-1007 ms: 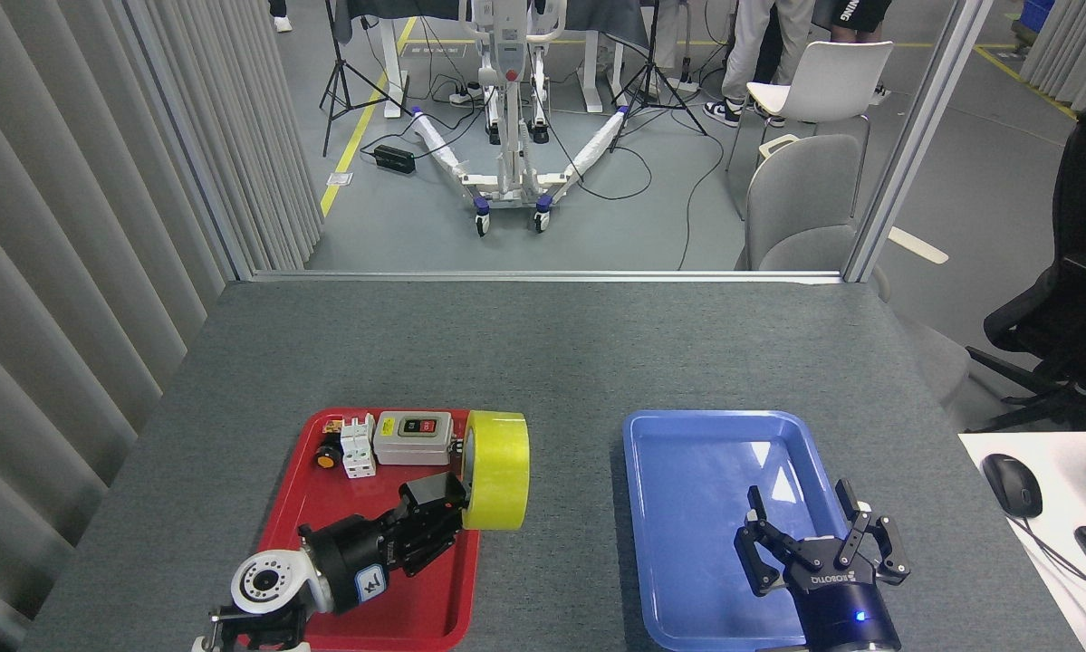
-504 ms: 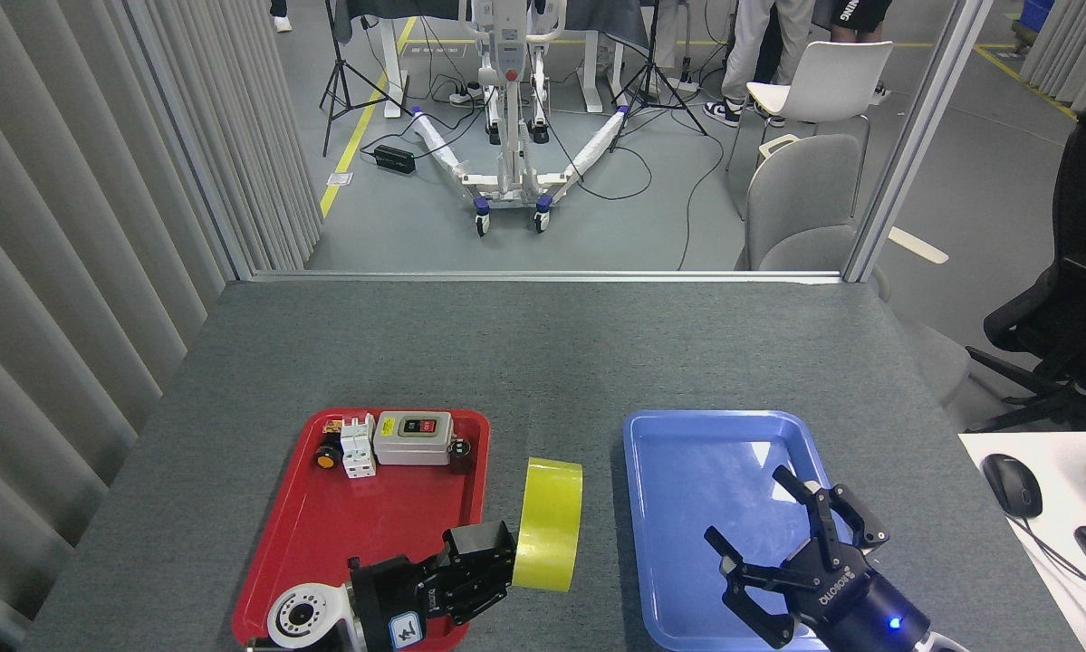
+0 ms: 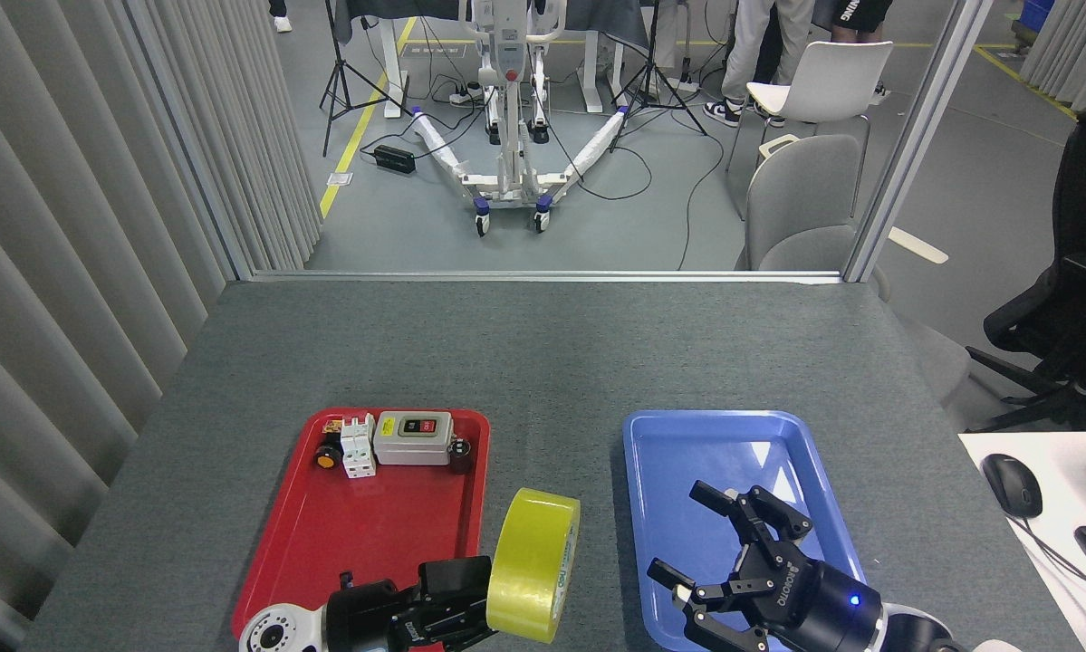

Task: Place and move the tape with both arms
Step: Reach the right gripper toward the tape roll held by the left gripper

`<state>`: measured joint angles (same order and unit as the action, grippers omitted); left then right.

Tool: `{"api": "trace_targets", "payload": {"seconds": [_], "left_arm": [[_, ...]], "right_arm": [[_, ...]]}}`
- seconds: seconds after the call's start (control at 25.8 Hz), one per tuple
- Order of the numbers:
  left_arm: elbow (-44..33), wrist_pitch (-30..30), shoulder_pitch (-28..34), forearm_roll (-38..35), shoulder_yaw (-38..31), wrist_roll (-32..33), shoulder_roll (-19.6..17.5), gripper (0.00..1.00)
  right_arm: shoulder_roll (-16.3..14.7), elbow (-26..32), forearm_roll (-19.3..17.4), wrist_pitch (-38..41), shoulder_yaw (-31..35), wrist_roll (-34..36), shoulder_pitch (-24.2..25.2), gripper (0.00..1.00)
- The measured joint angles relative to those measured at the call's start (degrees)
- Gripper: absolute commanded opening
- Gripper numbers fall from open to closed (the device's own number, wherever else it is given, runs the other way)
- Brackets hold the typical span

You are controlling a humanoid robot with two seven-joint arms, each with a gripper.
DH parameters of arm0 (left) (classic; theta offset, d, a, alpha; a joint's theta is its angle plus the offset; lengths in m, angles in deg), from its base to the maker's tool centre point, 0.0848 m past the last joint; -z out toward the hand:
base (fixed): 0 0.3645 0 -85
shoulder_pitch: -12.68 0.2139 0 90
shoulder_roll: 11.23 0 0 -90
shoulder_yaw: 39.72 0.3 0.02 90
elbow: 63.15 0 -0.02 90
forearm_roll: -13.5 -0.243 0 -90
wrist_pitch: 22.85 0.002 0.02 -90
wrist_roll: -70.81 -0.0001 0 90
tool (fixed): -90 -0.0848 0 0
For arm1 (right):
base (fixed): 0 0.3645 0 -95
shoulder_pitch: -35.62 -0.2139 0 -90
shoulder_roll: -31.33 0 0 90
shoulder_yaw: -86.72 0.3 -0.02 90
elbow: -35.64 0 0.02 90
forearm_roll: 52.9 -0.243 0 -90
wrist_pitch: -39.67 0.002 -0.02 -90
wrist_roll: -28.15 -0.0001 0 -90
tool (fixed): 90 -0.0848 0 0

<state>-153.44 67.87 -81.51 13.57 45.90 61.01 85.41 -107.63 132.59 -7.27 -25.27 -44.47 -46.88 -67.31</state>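
Left pincer comes in at the near edge, clenched on the tape, gripping it from the roll's left face. Tape is held on edge, yellow band facing up and left, white printed core rim showing on its right side. It sits over the gap between the red tray and the blue tray, just past the red tray's near right corner; it is lifted well off the table.

Right pincer is released, black fingers spread wide toward the left, over the near left part of the blue tray, near the tape but apart from it. Small blue light on its body.

Red tray's far end carries a grey switch box, a white breaker, a small black-and-orange part and a dark knob, all well apart from the tape. Nothing visible lying in the blue tray. Far right, a black mouse on a white desk.
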Motion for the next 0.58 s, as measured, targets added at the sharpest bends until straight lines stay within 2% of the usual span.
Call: {"api": "trace_targets", "payload": {"seconds": [0.08,0.23,0.39,0.46,0.58], "left_arm": [[-0.02,-0.16,0.29,0.13,-0.27,0.58,-0.04,0.0],[-0.05,-0.81,0.69,0.38,-0.52,1.17,-0.15,0.0],[-0.05,-1.19,0.86,0.44,-0.68,1.34,-0.2,0.0],[-0.03,-1.28,0.9,0.45,-0.91,1.36,-0.22,0.0],[0.01,-1.3,0.91,0.46,-1.18,1.36,-0.23,0.0]], "right_arm": [[0.2,0.1,-4.29,3.64,0.78,-5.03,-0.26,1.0],[2.08,0.08,-10.0,8.9,4.65,-15.38,-0.05,1.0],[8.62,-0.23,-14.66,12.81,10.96,-27.97,0.12,1.0],[12.06,-0.44,-15.51,13.77,13.05,-32.95,0.21,1.0],[15.61,-0.73,-15.64,13.97,14.35,-36.74,0.41,0.99]]}}
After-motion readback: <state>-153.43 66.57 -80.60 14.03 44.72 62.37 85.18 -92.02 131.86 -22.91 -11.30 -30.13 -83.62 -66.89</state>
